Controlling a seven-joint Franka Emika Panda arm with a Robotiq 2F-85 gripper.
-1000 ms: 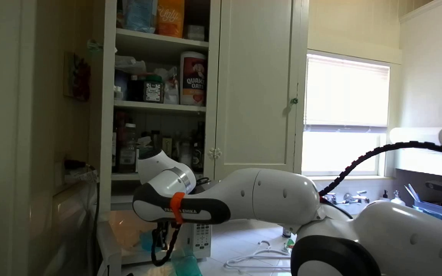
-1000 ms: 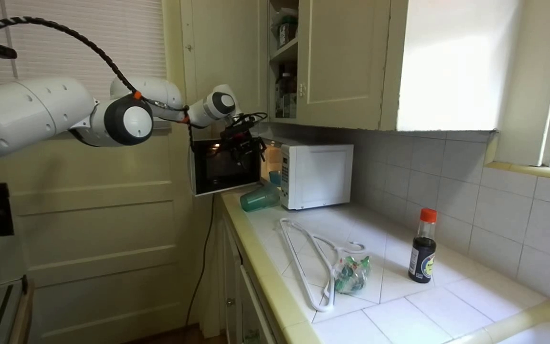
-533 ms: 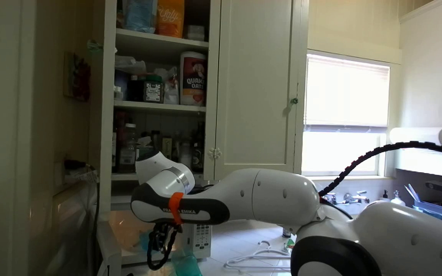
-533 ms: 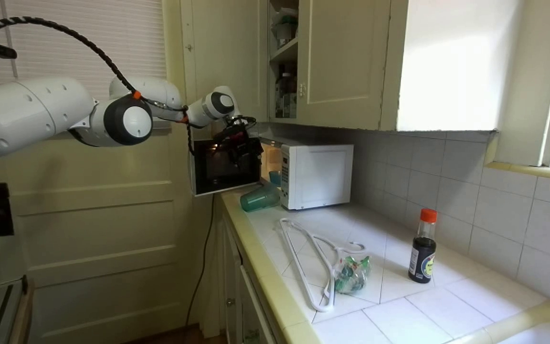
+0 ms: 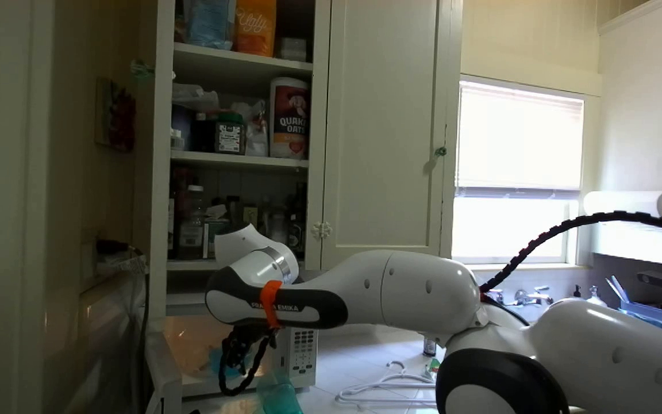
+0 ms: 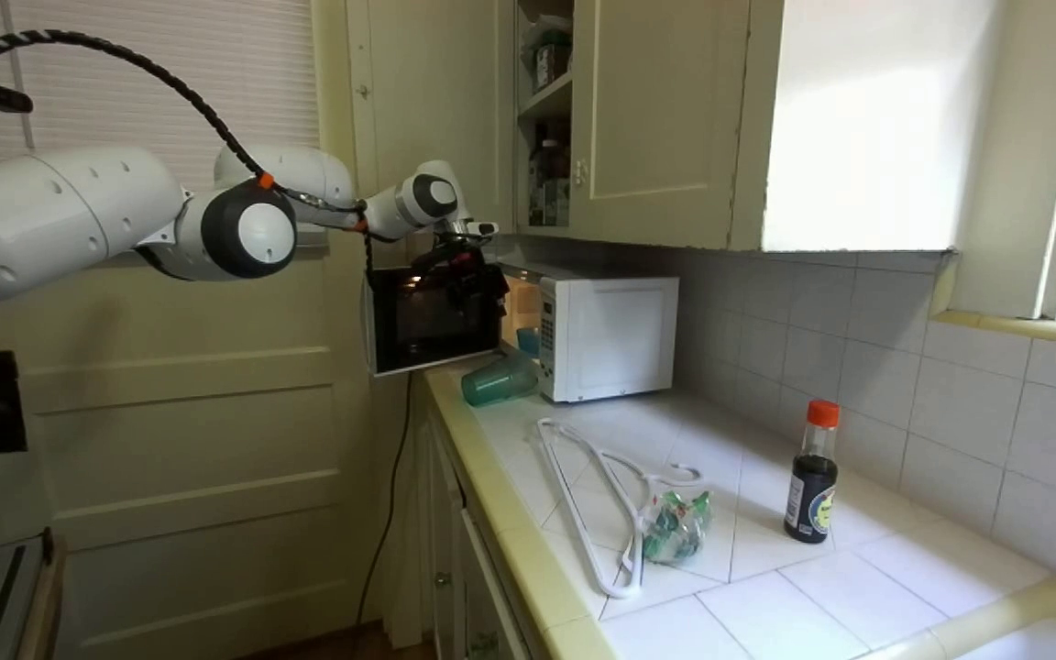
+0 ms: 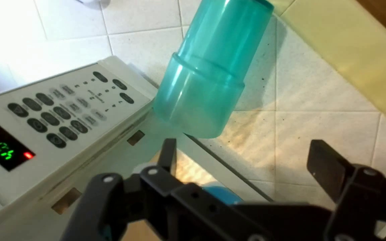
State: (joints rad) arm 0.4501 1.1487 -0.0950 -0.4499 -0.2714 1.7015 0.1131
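My gripper (image 7: 246,155) stands open in the wrist view, its black fingers (image 7: 328,167) wide apart and nothing between them. Beyond the fingertips a translucent teal cup (image 7: 209,67) lies on its side on the white tiles, against the microwave's front corner; in an exterior view the same cup (image 6: 499,380) rests near the counter edge. The white microwave (image 6: 606,339) has its door (image 6: 436,321) swung open and its inside lit. A blue object (image 7: 223,194) sits inside, partly hidden by the gripper. In an exterior view the dark gripper (image 6: 482,298) hangs before the door, its fingers hard to make out.
White hangers (image 6: 592,504), a crumpled green-and-clear plastic bag (image 6: 676,527) and a red-capped dark bottle (image 6: 812,477) are on the counter. An open cupboard (image 5: 239,158) with food packages hangs above the microwave. The counter's yellow edge (image 6: 510,522) drops off on the door side.
The wrist has turned, swinging the gripper and its cable round. In one exterior view the forearm shifted slightly left, then right and a little up. The cup and microwave have not moved.
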